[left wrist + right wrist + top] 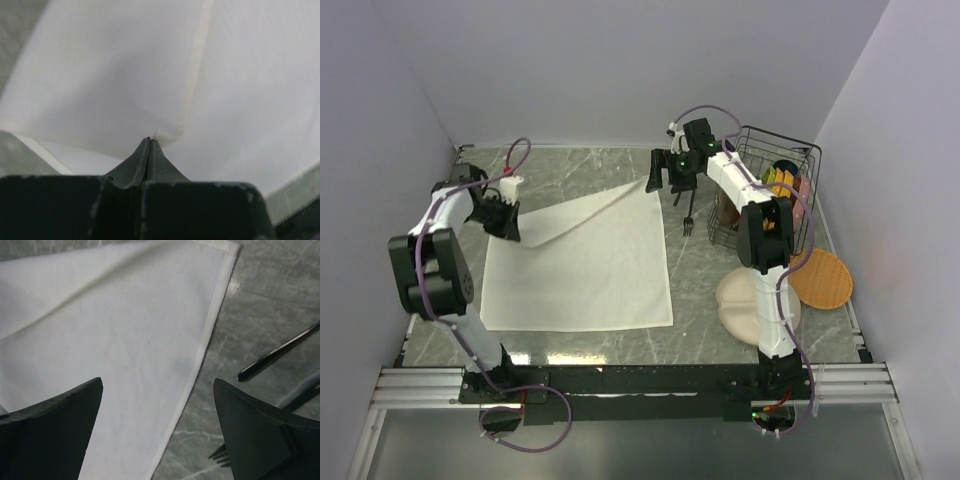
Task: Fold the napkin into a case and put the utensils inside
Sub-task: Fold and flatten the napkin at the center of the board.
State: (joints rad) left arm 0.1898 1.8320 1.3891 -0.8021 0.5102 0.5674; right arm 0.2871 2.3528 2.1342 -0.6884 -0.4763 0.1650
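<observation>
The cream-white napkin (585, 265) lies spread on the marble table, with its far-left corner lifted and a crease running toward its far-right corner. My left gripper (506, 225) is shut on that lifted corner; in the left wrist view the closed tips (149, 141) pinch a fold of the napkin (100, 75). My right gripper (665, 185) hangs open over the napkin's far-right corner, with nothing between its fingers (157, 380) and the napkin (125, 330) flat below. A dark fork (690, 215) lies just right of the cloth, its tines (220, 456) visible. A second dark slim handle (280, 352) lies beside it. I see no folded case.
A black wire basket (810, 160) with colourful items stands at the far right. A round beige divided plate (735, 300) and an orange plate (825, 280) lie at the near right beside the right arm. White walls close in the table on three sides.
</observation>
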